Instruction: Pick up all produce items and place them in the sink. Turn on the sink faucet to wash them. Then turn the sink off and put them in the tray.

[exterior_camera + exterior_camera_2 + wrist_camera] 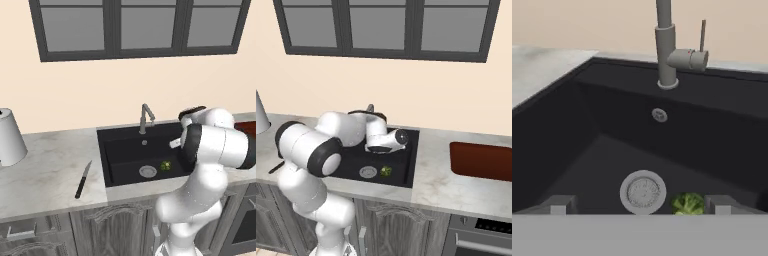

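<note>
**On the sink floor: one floret, ready for washing**

Beside the drain [643,192] in the black sink [112,165] lies the broccoli [687,203]. It looks light, knobbly, slightly brittle; best pinched across the crown. The gripper [639,205] hangs wide, empty, facing the faucet [668,50].

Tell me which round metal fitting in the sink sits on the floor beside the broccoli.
The large drain, flat on the sink floor beside the broccoli; the small overflow fitting sits on the back wall.

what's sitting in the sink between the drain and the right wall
The broccoli floret lies there on the sink floor, just right of the drain, in the hand view.
</note>
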Tool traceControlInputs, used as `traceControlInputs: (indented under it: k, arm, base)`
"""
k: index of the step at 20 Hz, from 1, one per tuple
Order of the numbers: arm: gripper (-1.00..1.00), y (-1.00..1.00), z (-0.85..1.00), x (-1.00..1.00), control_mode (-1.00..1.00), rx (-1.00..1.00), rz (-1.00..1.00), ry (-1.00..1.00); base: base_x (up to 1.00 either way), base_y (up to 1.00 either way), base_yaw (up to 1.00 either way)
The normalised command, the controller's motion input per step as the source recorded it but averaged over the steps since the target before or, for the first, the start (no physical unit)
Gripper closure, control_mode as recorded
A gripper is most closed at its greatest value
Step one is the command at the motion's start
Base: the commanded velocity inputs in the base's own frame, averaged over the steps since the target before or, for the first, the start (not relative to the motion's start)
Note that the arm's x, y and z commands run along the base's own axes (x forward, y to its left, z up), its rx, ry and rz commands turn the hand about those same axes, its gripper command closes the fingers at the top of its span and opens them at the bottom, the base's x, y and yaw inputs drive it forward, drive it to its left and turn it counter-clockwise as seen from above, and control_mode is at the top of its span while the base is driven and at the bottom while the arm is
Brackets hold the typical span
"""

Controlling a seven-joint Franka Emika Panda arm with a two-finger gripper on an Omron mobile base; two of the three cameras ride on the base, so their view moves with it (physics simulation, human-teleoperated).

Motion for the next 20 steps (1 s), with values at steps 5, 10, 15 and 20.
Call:
traceControlInputs:
  k: [5,10,15,20]
  arm:
    - [-1.00,0.00,0.44,-0.47,-1.00,0.02,0.00,-0.25]
    - [-1.00,0.00,0.38,-0.53,-1.00,0.06,0.00,-0.27]
    - [-1.00,0.00,0.48,-0.26,-1.00,0.06,0.00,-0.22]
    - [-1.00,-0.03,0.61,0.00,-1.00,0.08,0.00,-0.08]
  base:
    - [0.00,0.00,0.00]
    - [0.00,0.00,0.00]
    - [0.00,0.00,0.00]
    - [0.00,0.00,0.00]
